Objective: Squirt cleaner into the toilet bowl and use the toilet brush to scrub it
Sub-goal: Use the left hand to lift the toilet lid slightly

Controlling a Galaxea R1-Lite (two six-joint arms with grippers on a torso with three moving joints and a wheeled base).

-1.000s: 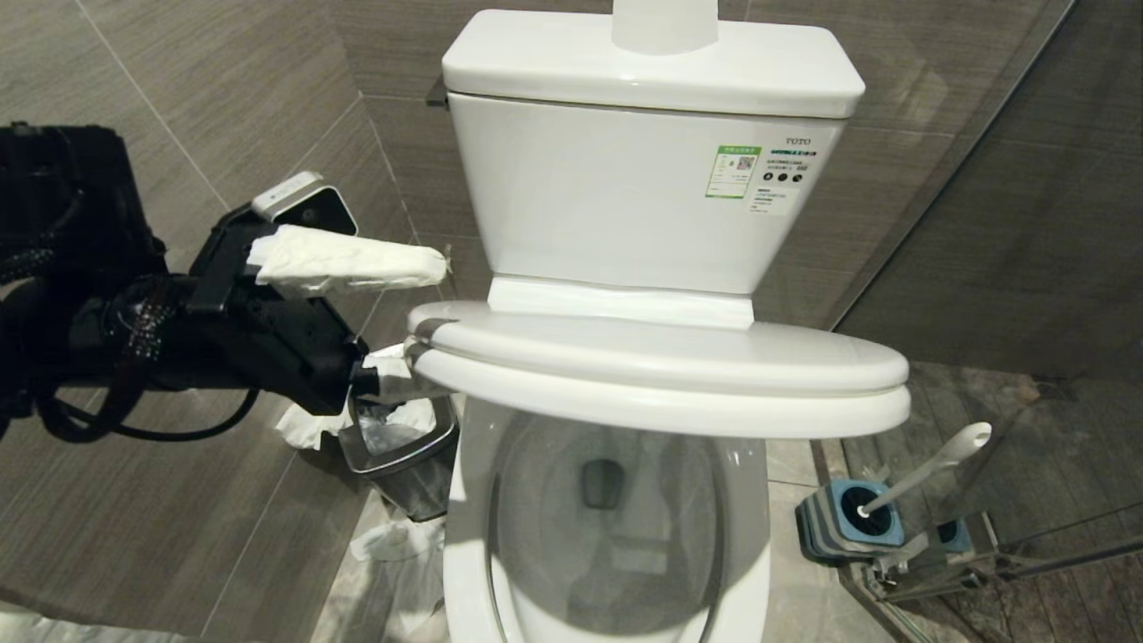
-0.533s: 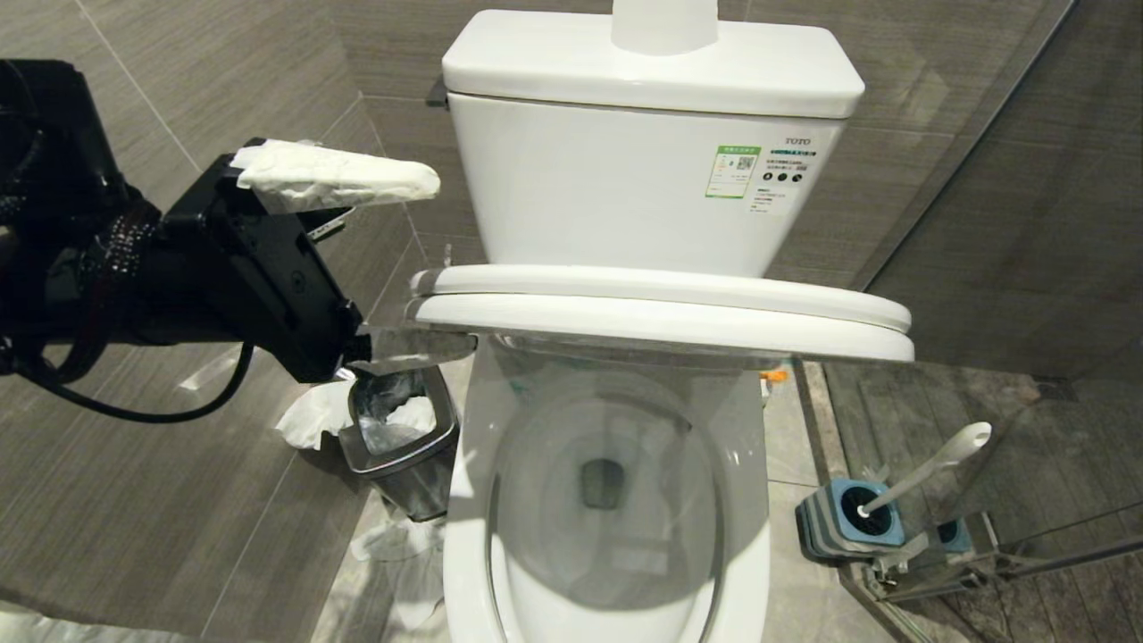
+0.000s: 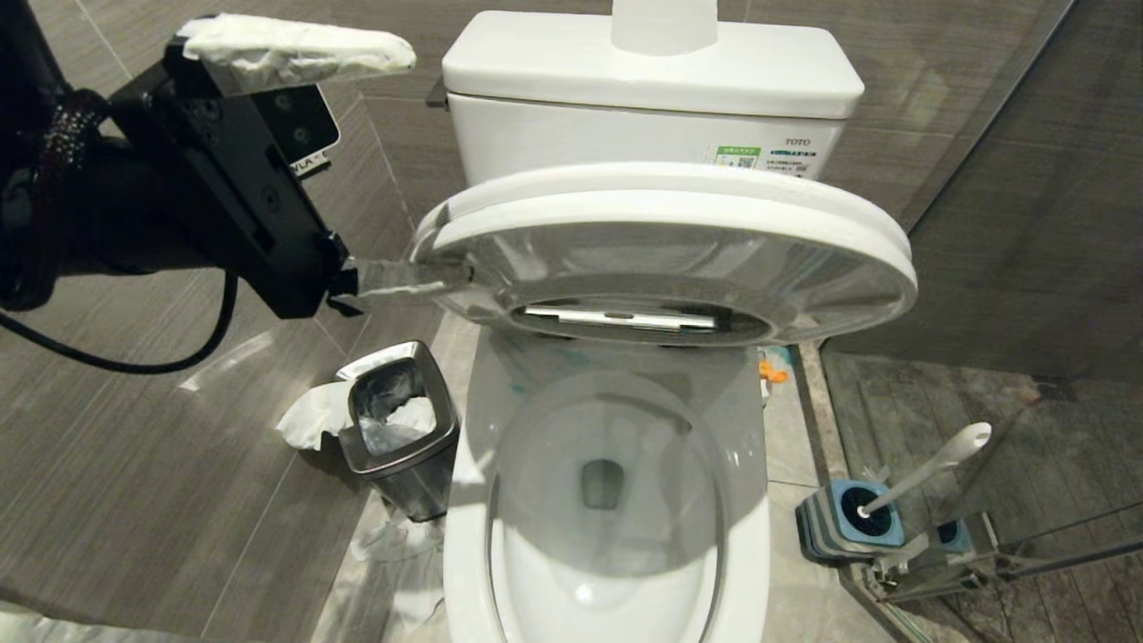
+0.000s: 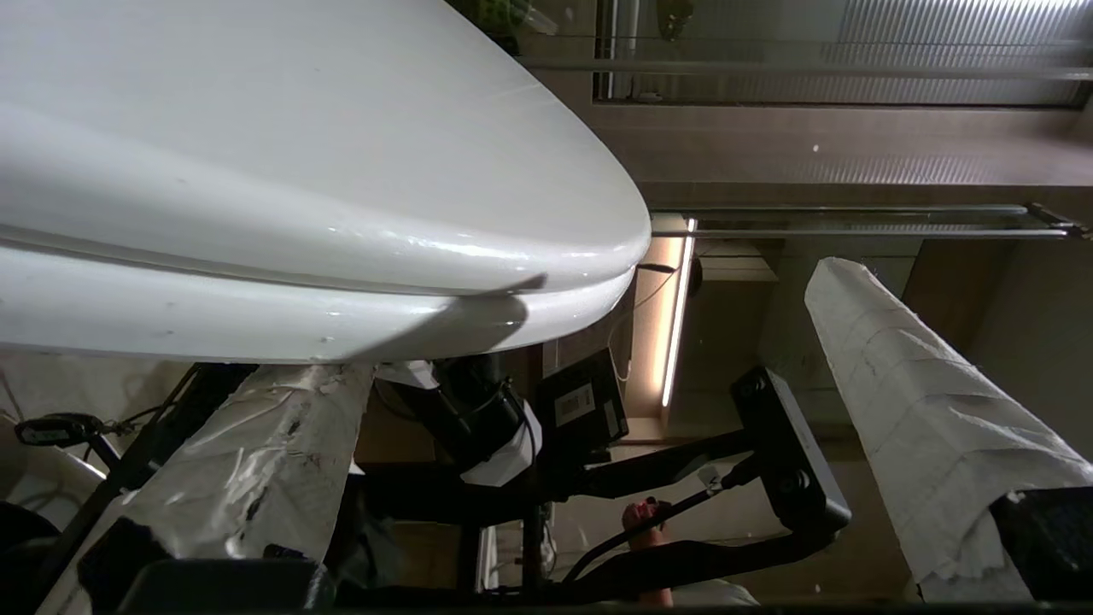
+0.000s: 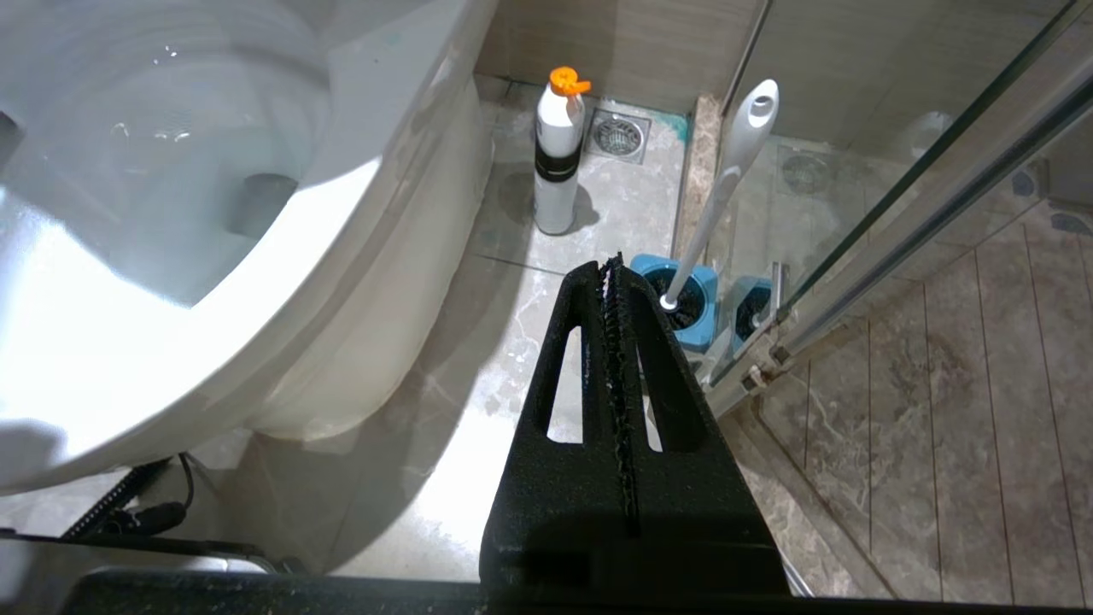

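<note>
Toilet bowl (image 3: pixel 607 500): centre of the scene, near side open to view, clear water in the basin, faint turquoise marks on the far rim. No cleaner in it that I can make out.

Lid and seat (image 3: pixel 665 237): raised together, partway up, tilted toward the tank (image 3: pixel 652 80) but short of leaning on it.

Left end effector (image 3: pixel 384 170): at the left edge of the lid and seat, fingers spread wide, both wrapped in white tissue. Lower finger (image 3: pixel 402 279) sits under the seat edge, carrying the pair; upper finger (image 3: pixel 295 49) stands well clear above. Not a grip, just a lift from below.

Step in hand, as I read it: swing the pair up until they rest against the tank. Best done by following the hinge arc, keeping the lower finger under the edge, and pulling out only once the pair leans back by itself. Slipping off early would probably drop them onto the bowl.

Right end effector (image 5: pixel 616 282): fingers pressed together, holding nothing, low on the right above the floor.

Toilet brush (image 3: pixel 929 471): in its blue holder (image 3: pixel 848 527) on the floor, right of the bowl, untouched.

Bottle with orange cap (image 5: pixel 559 154): upright on the floor, just right of the bowl base, beyond the holder. Probably the cleaner.
</note>
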